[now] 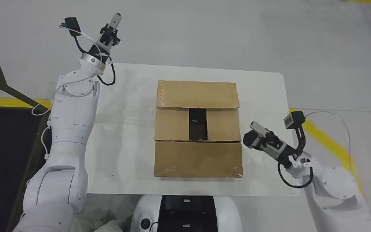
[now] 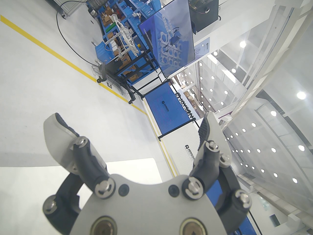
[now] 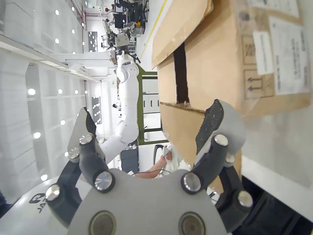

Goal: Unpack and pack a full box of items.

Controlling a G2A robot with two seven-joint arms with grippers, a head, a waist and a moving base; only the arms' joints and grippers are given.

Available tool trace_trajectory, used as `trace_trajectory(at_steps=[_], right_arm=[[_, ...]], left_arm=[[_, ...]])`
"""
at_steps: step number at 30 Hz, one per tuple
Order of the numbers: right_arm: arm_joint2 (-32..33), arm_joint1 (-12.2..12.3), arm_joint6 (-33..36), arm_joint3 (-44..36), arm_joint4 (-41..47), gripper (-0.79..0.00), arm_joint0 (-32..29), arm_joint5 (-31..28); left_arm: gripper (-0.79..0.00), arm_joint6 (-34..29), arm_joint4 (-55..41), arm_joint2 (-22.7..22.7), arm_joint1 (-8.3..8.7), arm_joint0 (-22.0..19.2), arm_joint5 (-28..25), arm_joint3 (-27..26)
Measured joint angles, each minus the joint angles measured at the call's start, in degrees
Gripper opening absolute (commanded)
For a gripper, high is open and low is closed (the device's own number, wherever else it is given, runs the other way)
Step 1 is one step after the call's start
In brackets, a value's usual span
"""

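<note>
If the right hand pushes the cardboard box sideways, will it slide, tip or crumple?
Probably slides, not tips: the box sits flat and broad on the table. Its loose top flaps look bendy, likely to flex. Weight can't be judged.

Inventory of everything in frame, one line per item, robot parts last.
cardboard box: 1, brown, middle of the table, top flaps folded in
gap between flaps: 1, dark, centre of the box top; contents cannot be made out
paper labels: several, white, on the box side wall near the right gripper
table: 1, white, under the box
floor lines: several, yellow, on the floor beside the table
left gripper: 1, grey and black, open and empty, out past the table's far corner
right gripper: 1, grey and black, open and empty, close beside the box
</note>
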Motion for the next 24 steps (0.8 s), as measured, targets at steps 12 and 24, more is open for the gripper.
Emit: trace_trajectory(at_steps=[12, 24], right_arm=[[1.8, 0.1, -3.6, 4.3, -1.9, 0.0, 3.3, -1.6], [1.8, 0.1, -3.8, 4.4, -1.8, 0.0, 3.4, -1.5]], left_arm=[[0.0, 0.0, 0.0, 0.0, 0.0, 0.0, 0.0, 0.0], [0.0, 0.0, 0.0, 0.0, 0.0, 0.0, 0.0, 0.0]])
